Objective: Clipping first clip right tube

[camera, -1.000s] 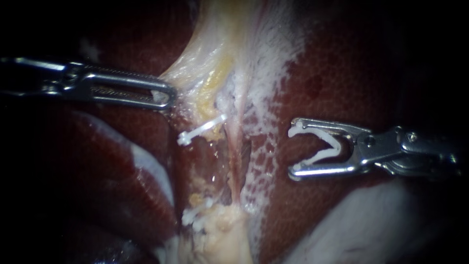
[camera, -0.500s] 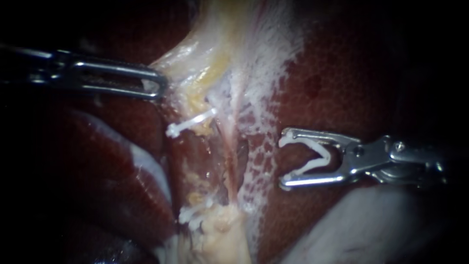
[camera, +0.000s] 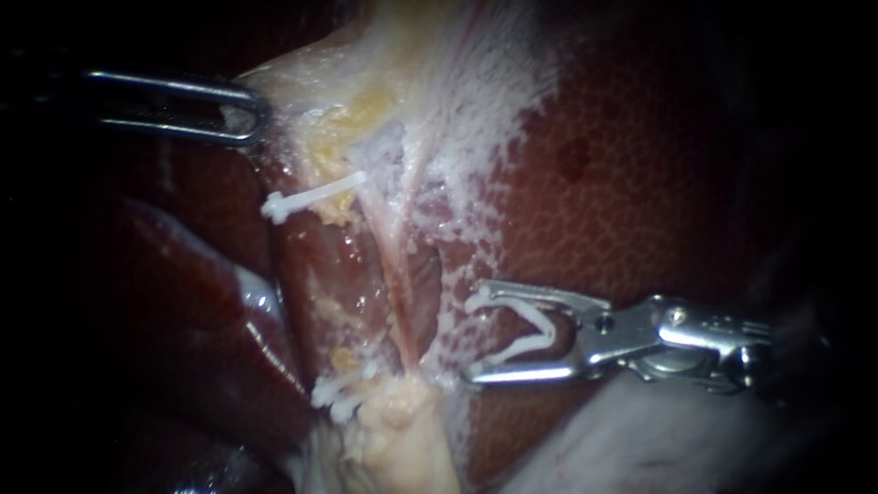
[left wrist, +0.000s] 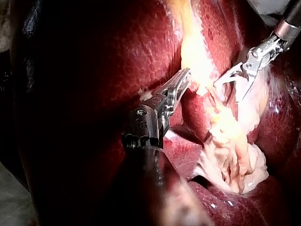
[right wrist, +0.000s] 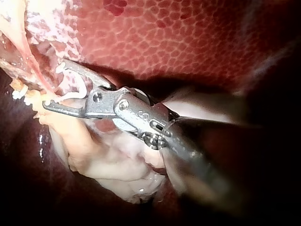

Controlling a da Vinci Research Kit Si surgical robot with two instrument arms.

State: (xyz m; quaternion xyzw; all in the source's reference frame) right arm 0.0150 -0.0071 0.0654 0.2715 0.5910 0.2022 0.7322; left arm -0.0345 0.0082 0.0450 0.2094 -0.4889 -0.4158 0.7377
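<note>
- The right instrument [camera: 470, 337] lies nearly level, to the right of the right tube [camera: 399, 284]. Its jaws stand wide apart and hold a white clip [camera: 532, 329], with their tips just beside the tube.
- The left instrument [camera: 254, 112] lies level, up and left of the tube, its jaws clamped on pale tissue [camera: 302, 91].

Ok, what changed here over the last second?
The right instrument, its jaws holding an open white clip, moved down along the pink tube and closer to it, though it is not yet around it. The left instrument kept its grip on the pale tissue. The upper placed clip moved up and to the left.
</note>
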